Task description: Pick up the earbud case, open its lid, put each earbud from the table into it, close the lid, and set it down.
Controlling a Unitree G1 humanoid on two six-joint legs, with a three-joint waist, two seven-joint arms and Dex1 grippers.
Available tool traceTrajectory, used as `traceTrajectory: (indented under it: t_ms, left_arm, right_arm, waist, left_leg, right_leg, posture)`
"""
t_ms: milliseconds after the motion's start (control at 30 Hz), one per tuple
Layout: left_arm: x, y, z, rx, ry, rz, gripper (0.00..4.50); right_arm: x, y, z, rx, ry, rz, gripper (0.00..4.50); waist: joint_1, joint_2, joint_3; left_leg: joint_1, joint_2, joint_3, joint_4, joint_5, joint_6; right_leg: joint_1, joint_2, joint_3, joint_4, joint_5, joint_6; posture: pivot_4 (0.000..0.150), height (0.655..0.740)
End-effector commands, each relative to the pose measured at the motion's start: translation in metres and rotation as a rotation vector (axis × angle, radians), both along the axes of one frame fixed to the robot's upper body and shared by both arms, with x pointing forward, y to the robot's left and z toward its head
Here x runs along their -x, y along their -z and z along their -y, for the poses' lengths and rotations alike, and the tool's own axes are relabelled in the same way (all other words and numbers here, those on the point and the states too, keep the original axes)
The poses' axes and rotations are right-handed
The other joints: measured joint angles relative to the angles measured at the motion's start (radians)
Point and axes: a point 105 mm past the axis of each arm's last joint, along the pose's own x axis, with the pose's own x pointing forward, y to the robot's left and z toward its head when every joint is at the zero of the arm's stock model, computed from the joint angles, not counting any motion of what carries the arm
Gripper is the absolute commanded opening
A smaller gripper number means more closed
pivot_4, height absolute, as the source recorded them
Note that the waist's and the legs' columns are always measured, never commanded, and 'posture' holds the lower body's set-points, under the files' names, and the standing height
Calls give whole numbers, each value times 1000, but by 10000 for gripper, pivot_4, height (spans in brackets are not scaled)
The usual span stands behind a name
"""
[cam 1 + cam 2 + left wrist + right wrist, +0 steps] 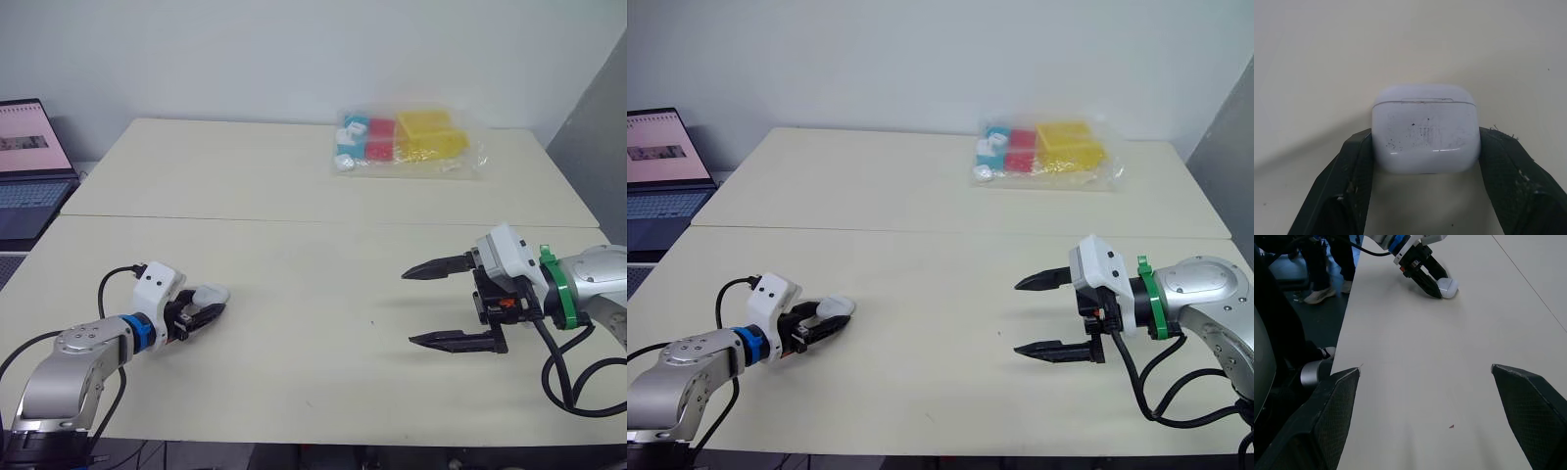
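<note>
gripping earbud case, lid closed, between left gripper fingers

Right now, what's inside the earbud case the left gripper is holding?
Only its outside shows: the earbud case, clamped in the left gripper, has its lid shut. Whether earbuds are inside is hidden by that lid.

The light is bright, soft and even over the pale counter. Only faint shadows lie on it, under the right hand and close beside the left hand. The glossy earbud case, held in the left hand, shows a thin line of glare along its lower edge.
</note>
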Motion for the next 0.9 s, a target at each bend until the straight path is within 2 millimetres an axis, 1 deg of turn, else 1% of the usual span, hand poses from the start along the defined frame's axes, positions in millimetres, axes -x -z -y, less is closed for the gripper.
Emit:
traceTrajectory:
  t_ms: [33, 67, 167, 200, 233, 300, 333, 400, 467, 500, 567, 600, 700, 767, 900]
  left_arm:
    - [10, 18, 9, -19, 96, -78, 27519]
    - [10, 15, 20, -16, 166, -62, 27519]
    - [10, 9, 39, -18, 307, -16, 27519]
    - [9, 2, 55, 0, 387, 30, 27519]
    - [5, -7, 74, -6, 480, 108, 27519]
    - [3, -19, 104, -15, 624, 226, 27519]
    - [3, -21, 114, -20, 677, 265, 27519]
    - [4, -30, 142, 5, 792, 358, 27519]
    - [5, -33, 155, 27, 847, 399, 27519]
    - [3, -37, 162, 21, 865, 448, 27519]
    - [1, -47, 182, 5, 923, 598, 27519]
    - [3, -51, 190, -9, 973, 673, 27519]
    - [7, -54, 198, -30, 1043, 795, 27519]
    - [7, -55, 199, -27, 1055, 826, 27519]
    - [10, -62, 203, -21, 1082, 906, 27519]
  right_arm:
    - [4, -4, -1, -6, -7, 32, 45000]
    - [4, -4, 1, -5, 6, 38, 45000]
    - [4, -4, 3, -5, 28, 44, 45000]
    - [3, -5, 5, -7, 48, 49, 45000]
    - [2, -2, 9, 0, 91, 27, 45000]
    - [1, 1, 12, -16, 150, -17, 45000]
    - [2, 1, 11, -33, 166, -35, 45000]
    - [3, 4, 9, -82, 223, -90, 45000]
    - [4, 5, 8, -104, 261, -129, 45000]
    - [4, 8, 8, -81, 292, -143, 45000]
    - [3, 18, 7, -69, 374, -253, 45000]
    - [4, 21, 4, -88, 393, -309, 45000]
    - [1, 22, -5, -153, 434, -386, 45000]
    - [-1, 22, -8, -169, 451, -402, 45000]
    - [-14, 26, -19, -234, 501, -473, 45000]
  waist:
    - [0, 0, 0]
    - [0, 0, 0]
    - [1, 1, 0]
    - [4, 1, 1]
    - [8, 1, 1]
    - [22, 1, 1]
    - [24, -1, 1]
    - [23, -2, 2]
    - [22, -2, 2]
    - [18, -2, 2]
    - [15, -2, 2]
    - [15, -2, 2]
    - [14, -3, 2]
    - [11, -2, 2]
    - [4, -2, 2]
  left_leg:
    - [0, 0, 0, 0, 0, 0]
    - [0, 0, 0, 0, 0, 0]
    - [0, 0, 0, 0, 0, 0]
    - [-1, 0, 0, 0, 0, 0]
    - [-1, 0, 0, 0, 0, 0]
    - [-2, -1, 0, 0, 0, 0]
    - [-3, -1, 0, 1, 0, 0]
    - [-5, -1, 0, 2, 0, 0]
    - [-5, -2, 1, 1, 0, 0]
    - [-5, -2, 1, 1, 0, 0]
    - [-4, -3, 4, 0, 0, 0]
    - [-4, -3, 4, 1, 0, 0]
    - [-4, -1, 5, 1, 0, 0]
    - [-3, 0, 6, 0, 0, 0]
    - [-2, 0, 7, 1, 0, 0]
  right_leg:
    - [0, 0, 0, 0, 0, 0]
    - [0, 0, 0, 0, 0, 0]
    - [0, -1, 0, -1, 0, 0]
    - [0, -2, 0, -1, 0, 0]
    - [0, -3, 0, -1, 0, 0]
    - [0, -6, -1, -1, 0, 2]
    - [0, -6, -1, -2, 0, 3]
    - [0, -6, 0, -4, 2, 5]
    - [0, -6, 1, -4, 2, 6]
    - [0, -5, 1, -4, 2, 6]
    - [0, -3, 3, -4, 2, 6]
    - [0, -2, 4, -3, 2, 6]
    - [0, 2, 5, -3, 3, 5]
    - [0, 4, 7, -2, 3, 5]
    - [0, 7, 9, -1, 3, 6]
  posture:
    - [1500, 7400]
    - [1500, 7400]
    - [1500, 7400]
    - [1500, 7400]
    - [1500, 7400]
    - [1500, 7400]
    - [1500, 7400]
    - [1500, 7400]
    - [1500, 7400]
    - [1500, 7400]
    - [1500, 7400]
    - [1500, 7400]
    - [1500, 7400]
    - [1500, 7400]
    - [1500, 7400]
